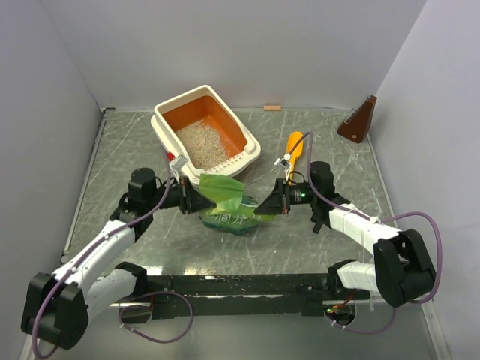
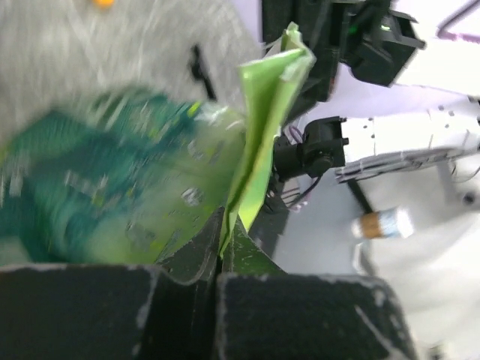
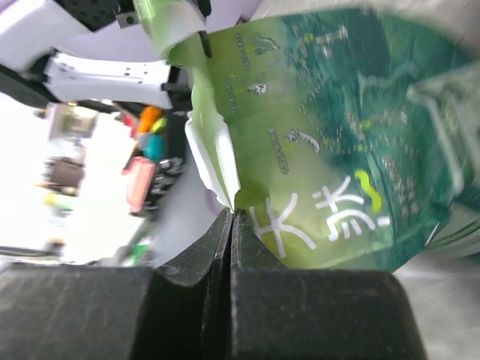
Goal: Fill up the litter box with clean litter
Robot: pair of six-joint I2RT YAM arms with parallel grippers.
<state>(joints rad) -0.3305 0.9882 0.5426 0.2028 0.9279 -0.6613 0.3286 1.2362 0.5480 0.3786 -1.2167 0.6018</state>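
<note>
Grey marbled tabletop (image 1: 330, 157): litter box (image 1: 166, 120) at rear, clean litter (image 1: 202, 144) covering part of floor. Left fingers (image 2: 191, 259), right fingers (image 3: 202, 255) clamped on green bag (image 1: 225, 210) beside box. Risk: film slipping, spilling outside rim.

Left wrist view smeared the green bag (image 2: 112, 187) into a blur, print unreadable. From above, its top covered the near corner of the litter box (image 1: 238, 160). Right wrist frame cropped the bag's edge.

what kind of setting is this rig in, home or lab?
Looks like a lab test cell, not a home: plain panel walls box in a marble-patterned table, and the litter box and green bag look like props.
</note>
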